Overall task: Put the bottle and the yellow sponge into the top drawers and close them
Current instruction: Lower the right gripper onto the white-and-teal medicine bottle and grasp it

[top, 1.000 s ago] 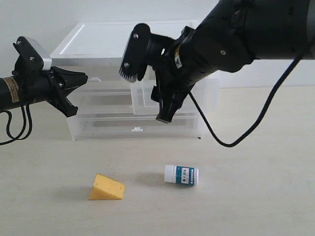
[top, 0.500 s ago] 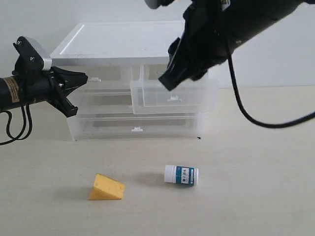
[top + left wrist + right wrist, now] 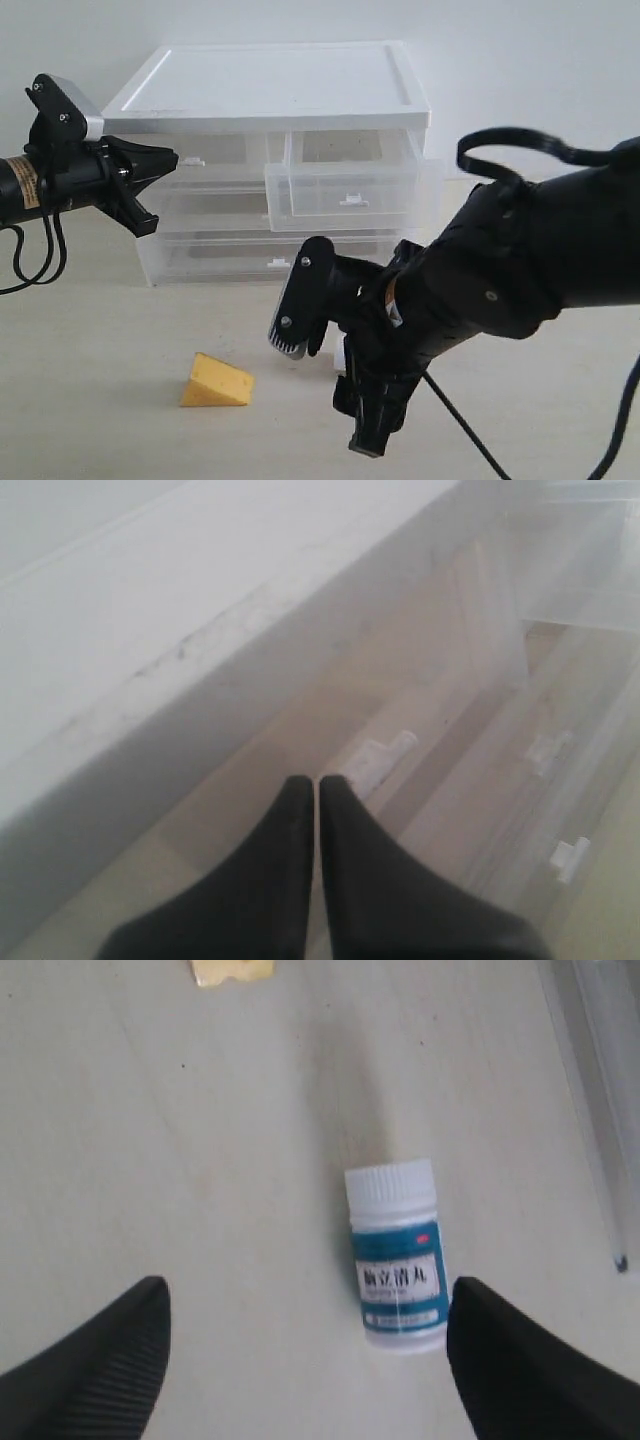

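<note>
The bottle (image 3: 397, 1255) lies on its side on the table, cap toward the yellow sponge (image 3: 232, 970). My right gripper (image 3: 307, 1295) hovers over it, open wide, with the bottle close to one finger (image 3: 520, 1370) and nothing gripped. In the exterior view the right gripper (image 3: 330, 378) covers nearly the whole bottle, and the sponge (image 3: 216, 382) rests to its left. The right top drawer (image 3: 345, 195) is pulled out; the left top drawer (image 3: 215, 150) is pushed in. My left gripper (image 3: 170, 157) is shut and empty, its tips (image 3: 318, 780) just short of that drawer's tab handle (image 3: 380, 760).
The white drawer cabinet (image 3: 270, 90) stands at the back of the table, with two full-width drawers (image 3: 275, 262) under the small ones. Its lower edge (image 3: 590, 1110) shows in the right wrist view. The right arm's black cable (image 3: 470, 440) trails over the table front.
My right arm left the pulled-out top drawer, swung up, then came down over the bottle with its fingers open. The left arm, sponge and bottle have not moved.
</note>
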